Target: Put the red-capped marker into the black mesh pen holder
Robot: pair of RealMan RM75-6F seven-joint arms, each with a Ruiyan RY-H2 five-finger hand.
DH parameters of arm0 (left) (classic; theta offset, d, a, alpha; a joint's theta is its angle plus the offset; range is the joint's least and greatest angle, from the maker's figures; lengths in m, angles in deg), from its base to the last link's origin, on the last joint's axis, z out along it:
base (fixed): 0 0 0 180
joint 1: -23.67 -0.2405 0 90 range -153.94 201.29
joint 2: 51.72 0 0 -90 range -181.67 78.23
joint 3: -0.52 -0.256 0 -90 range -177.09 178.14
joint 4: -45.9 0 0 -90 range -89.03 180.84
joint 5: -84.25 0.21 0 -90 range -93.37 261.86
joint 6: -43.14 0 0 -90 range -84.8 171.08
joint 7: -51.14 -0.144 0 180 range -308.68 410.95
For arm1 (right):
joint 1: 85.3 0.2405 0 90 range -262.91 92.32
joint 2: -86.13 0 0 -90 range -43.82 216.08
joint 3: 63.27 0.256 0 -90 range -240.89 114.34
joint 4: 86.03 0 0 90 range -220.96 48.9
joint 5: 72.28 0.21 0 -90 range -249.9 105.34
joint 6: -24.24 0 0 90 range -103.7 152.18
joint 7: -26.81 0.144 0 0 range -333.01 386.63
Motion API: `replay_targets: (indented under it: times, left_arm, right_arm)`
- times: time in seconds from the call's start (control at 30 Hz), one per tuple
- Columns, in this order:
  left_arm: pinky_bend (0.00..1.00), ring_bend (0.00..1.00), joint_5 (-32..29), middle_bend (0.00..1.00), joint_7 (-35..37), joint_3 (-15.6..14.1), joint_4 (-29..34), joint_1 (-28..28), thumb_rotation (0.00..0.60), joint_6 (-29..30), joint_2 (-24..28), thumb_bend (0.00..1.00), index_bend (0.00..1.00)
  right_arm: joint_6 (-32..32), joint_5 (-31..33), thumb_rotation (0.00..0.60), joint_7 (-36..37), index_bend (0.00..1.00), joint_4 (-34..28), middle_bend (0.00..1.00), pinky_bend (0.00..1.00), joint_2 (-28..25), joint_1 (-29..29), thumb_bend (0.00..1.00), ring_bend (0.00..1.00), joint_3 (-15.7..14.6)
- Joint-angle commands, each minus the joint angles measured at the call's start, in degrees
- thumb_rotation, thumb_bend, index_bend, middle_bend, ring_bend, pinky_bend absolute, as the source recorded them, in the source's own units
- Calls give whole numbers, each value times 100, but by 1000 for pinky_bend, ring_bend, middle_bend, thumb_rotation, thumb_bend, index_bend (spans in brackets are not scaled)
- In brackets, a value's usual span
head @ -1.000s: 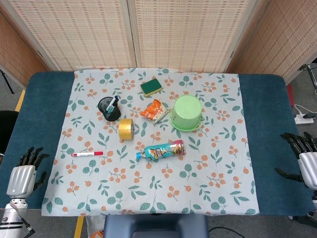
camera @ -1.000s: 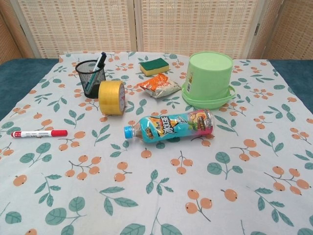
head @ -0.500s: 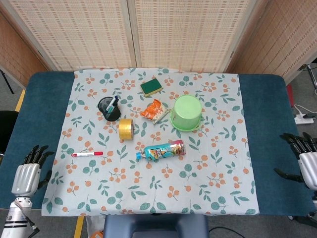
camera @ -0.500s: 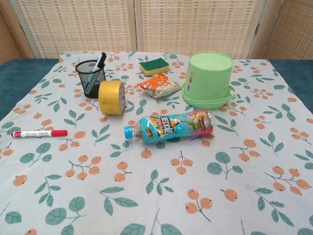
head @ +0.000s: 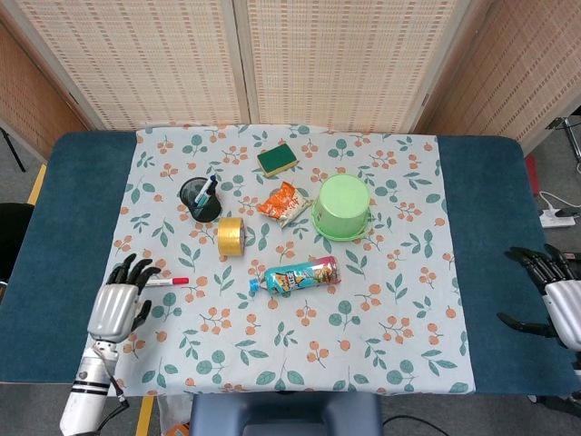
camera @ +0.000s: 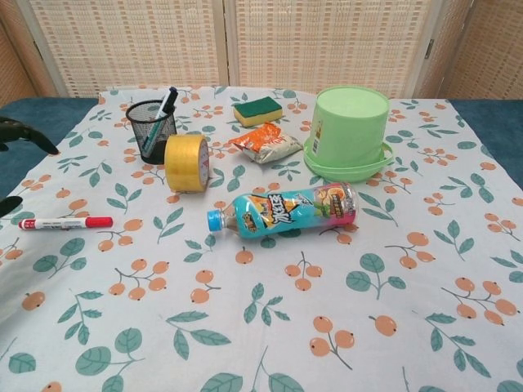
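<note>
The red-capped marker [head: 169, 282] [camera: 66, 222] lies flat on the floral cloth at the left, cap pointing right. The black mesh pen holder [head: 200, 197] [camera: 152, 129] stands upright further back with a dark pen in it. My left hand [head: 116, 304] hovers over the marker's left end with fingers spread, holding nothing; in the chest view only dark fingertips [camera: 24, 135] show at the left edge. My right hand [head: 556, 292] rests open at the far right over the blue table edge, far from both objects.
A yellow tape roll [head: 231, 236] sits to the right of both marker and holder. A blue drink bottle [head: 295, 275] lies on its side mid-table. An upturned green bucket [head: 342, 206], a snack packet [head: 282, 203] and a green sponge [head: 277, 159] sit further back.
My left hand has moved right and forward from the table's left edge to the marker's left end. The right hand has barely shifted. The objects have not moved.
</note>
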Motion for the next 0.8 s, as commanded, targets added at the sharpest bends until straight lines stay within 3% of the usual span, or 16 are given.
replay_targets:
  times: [0.03,0.2,0.5,0.8]
  left_arm:
    - [206,78,-87,225,-195,80,-205,111,600,1,-321,364,313]
    - [226,106,-454,283,-279,342,-1223,422,600,-159,-1104,364,354]
    - [229,112,-979,262,-266,496,-2320,842,600,-833,-1501,364,345]
    - [225,112,-1499,285,-591,576,-2571,1042,600,-1079,-1575,364,362]
  right_arm:
    - [-20,-32,600,109,189,47,140,27,-2,21,0,137,-18]
    - [4,-10,600,292,194,144,140,27,-7,27,0,137,-12]
    - [-51,71,600,155,202,117,140,27,22,44,0,137,-4]
    - [-207,181,600,22,213,72,140,27,41,101,0,141,8]
